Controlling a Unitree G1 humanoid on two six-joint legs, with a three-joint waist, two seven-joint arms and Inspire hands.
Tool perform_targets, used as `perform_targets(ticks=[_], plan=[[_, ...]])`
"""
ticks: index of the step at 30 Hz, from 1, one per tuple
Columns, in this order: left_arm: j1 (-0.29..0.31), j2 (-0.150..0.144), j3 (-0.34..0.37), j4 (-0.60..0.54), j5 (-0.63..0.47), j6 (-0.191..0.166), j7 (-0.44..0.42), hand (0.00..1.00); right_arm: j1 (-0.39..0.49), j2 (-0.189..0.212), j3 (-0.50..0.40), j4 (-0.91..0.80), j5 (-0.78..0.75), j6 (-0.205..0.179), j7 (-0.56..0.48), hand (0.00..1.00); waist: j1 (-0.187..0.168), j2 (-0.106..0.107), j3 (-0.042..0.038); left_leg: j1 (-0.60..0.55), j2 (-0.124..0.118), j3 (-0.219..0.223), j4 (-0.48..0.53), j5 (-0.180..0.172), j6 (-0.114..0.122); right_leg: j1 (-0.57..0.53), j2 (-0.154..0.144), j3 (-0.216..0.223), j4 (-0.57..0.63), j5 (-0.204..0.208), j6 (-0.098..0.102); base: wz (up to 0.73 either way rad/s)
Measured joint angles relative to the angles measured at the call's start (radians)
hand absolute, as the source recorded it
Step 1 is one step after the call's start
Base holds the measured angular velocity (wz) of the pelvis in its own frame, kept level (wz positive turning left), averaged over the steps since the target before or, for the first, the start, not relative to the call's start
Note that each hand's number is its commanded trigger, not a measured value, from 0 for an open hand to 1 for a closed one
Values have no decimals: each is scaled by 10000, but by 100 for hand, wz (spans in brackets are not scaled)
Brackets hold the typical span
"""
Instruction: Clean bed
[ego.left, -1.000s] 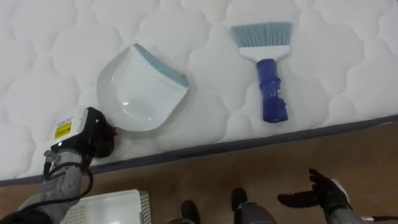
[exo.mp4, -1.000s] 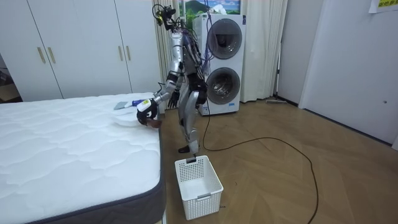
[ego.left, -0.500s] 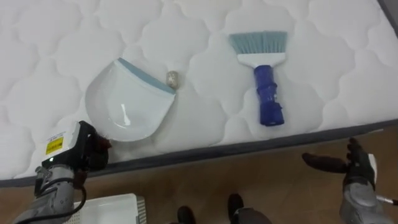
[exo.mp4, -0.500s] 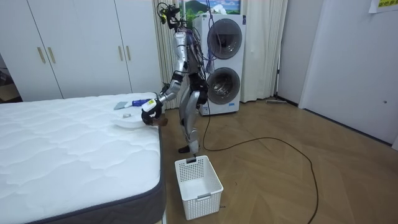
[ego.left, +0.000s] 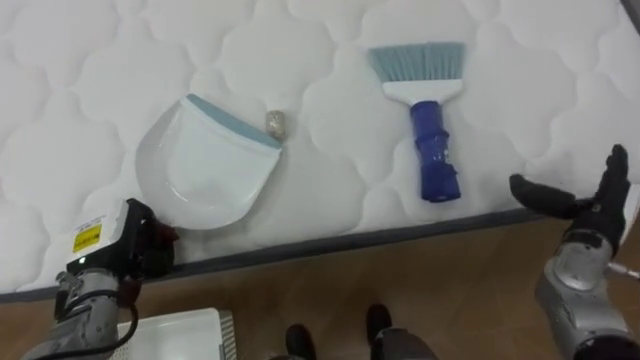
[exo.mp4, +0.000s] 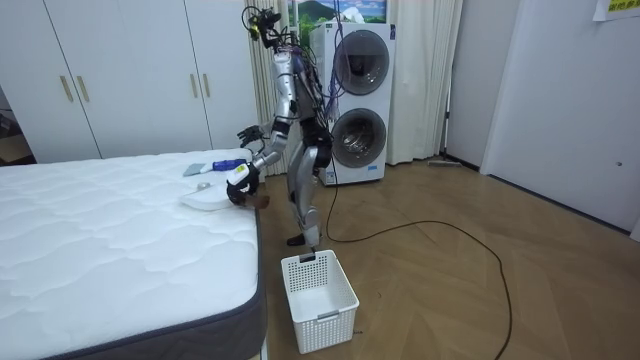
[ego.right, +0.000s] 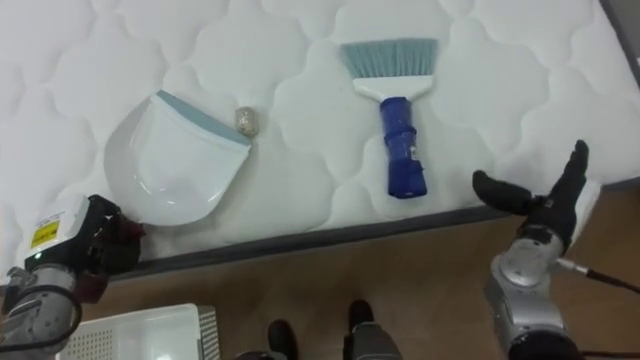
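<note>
White mattress (ego.left: 90, 70), near edge before us. Our right hand (ego.left: 585, 215) is raised open, its fingers just inside that edge; our left hand (ego.left: 130, 250) sits by the dustpan (ego.left: 205, 165), fingers unclear. The brush (ego.left: 425, 110) lies just left of the right hand, axis near-to-far, handle toward us, bristles away. A crumb (ego.left: 275, 122) sits at the dustpan's lip.

One mattress (ego.left: 80, 60) is counted, and on it one white dustpan (ego.left: 205, 165), one blue-handled brush (ego.left: 428, 120) and one small crumpled scrap (ego.left: 274, 122). One white basket (exo.mp4: 318, 290) is seen on the floor, and two front-loading machines (exo.mp4: 358, 62) are counted, stacked.
</note>
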Motion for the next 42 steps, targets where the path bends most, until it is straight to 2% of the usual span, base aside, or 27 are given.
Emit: perform_targets(ticks=[5, 7, 14, 16, 18, 22, 24, 29, 31, 35, 42], plan=[[89, -3, -158, -390, -34, 154, -59, 100, -297, -21, 74, -216, -449, -346, -679, 0, 92, 1, 0, -7, 23, -27, -6, 0, 0, 40, -29, -99, -48, -1, -2, 3], [89, -4, -163, -530, -140, 182, -220, 100, -311, -15, 114, -330, -460, -358, -786, 0, 139, 2, 1, -16, 35, -26, -12, 0, -1, 61, -26, -126, -99, -1, -2, 2], [-72, -5, -144, -274, -233, 100, -620, 100, -355, -9, 892, -442, -481, -571, -634, 0, 252, 5, 12, 31, 51, -24, 16, -2, -3, 93, -25, -135, -24, 0, -5, 0], [-182, -2, -234, -261, -231, 167, -719, 100, -355, -5, 1270, -474, -401, -572, -435, 0, 295, 5, 29, 45, 57, -24, 7, -10, -10, 85, -24, -117, -1, -11, -21, 0], [-267, 5, -433, -268, -226, 253, -890, 100, -354, -2, 1668, -598, -366, -572, -200, 0, 367, 4, 78, 31, 63, -26, -18, -16, -19, 58, -30, -119, 7, -29, -42, 0], [-269, 2, -595, -332, -297, 246, -1043, 100, -356, 28, 2042, -695, -329, -572, 58, 0, 420, 14, 90, -42, 61, -53, -9, -16, -20, 37, -30, -159, -23, -77, -46, 5], [-303, 6, -597, -512, -320, 243, -1204, 100, -354, 40, 2187, -681, -332, -572, 319, 0, 420, 79, 130, -144, 62, -148, 25, -14, -18, 37, -18, -180, -163, -65, -30, 9], [-325, 21, -710, -588, -395, 204, -1277, 100, -352, 49, 2617, -537, -168, -572, 909, 0, 501, 100, 141, -208, 46, -220, 31, -13, -15, 12, -38, -371, -110, -46, -28, 6], [-349, 21, -788, -610, -410, 164, -1287, 100, -353, 51, 2661, -350, -152, -572, 1194, 0, 559, 111, 148, -208, 46, -253, 41, -13, -15, 12, -65, -429, -58, -45, -31, 7], [-482, -9, -898, -650, -408, 136, -1368, 100, -358, 52, 2735, -176, -30, -568, 1764, 0, 655, 217, 213, -210, 41, -294, 22, -13, -16, 12, -160, -539, -31, -50, -33, 4], [-620, -17, -897, -692, -351, 246, -1587, 100, -415, 70, 2823, 159, -164, -335, 2479, 0, 681, 213, 225, -212, 3, -290, -34, -12, -15, -5, -193, -586, -18, -50, -37, 2]])
